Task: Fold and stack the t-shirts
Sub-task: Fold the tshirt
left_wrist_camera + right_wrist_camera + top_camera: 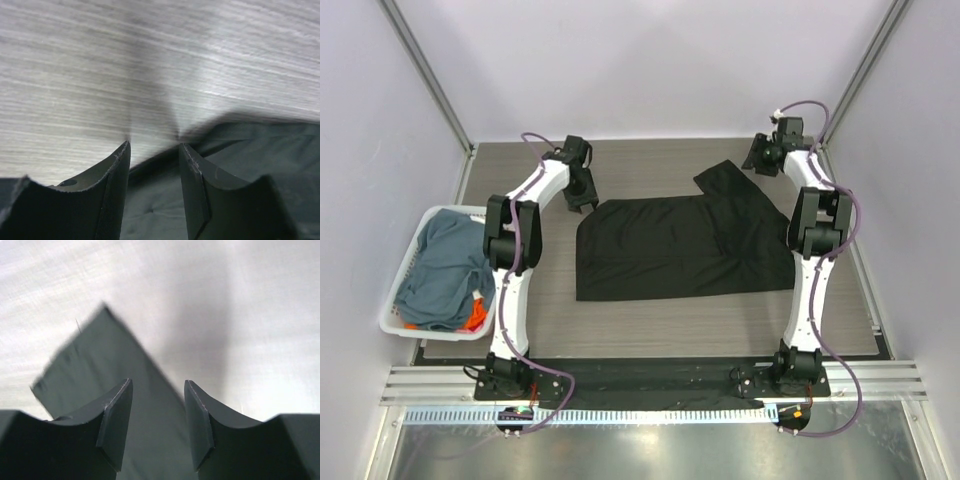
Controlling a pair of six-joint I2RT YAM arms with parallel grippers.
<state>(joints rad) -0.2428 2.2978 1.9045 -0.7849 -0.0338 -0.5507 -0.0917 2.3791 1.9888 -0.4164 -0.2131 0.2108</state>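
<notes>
Worktop (650, 335): grey wood-grain surface filling the middle of the top view.

Lying directly on it:
- One black t-shirt (680, 250), centre to right of centre, spread flat. One sleeve points toward the upper right, its corner flat on the grain.
- One white lattice-sided basket (420, 333), left of the frame, at the worktop's left edge.

Bare grain shows above and below the shirt.

Between the black left gripper (582, 206) and the black right gripper (752, 160), the black t-shirt (680, 245) was plain, lying on a grey wood-grain table (650, 165). Left of the left gripper, a white lattice basket (420, 222) held a slate blue-grey t-shirt (445, 262) and an orange t-shirt (475, 320).
</notes>
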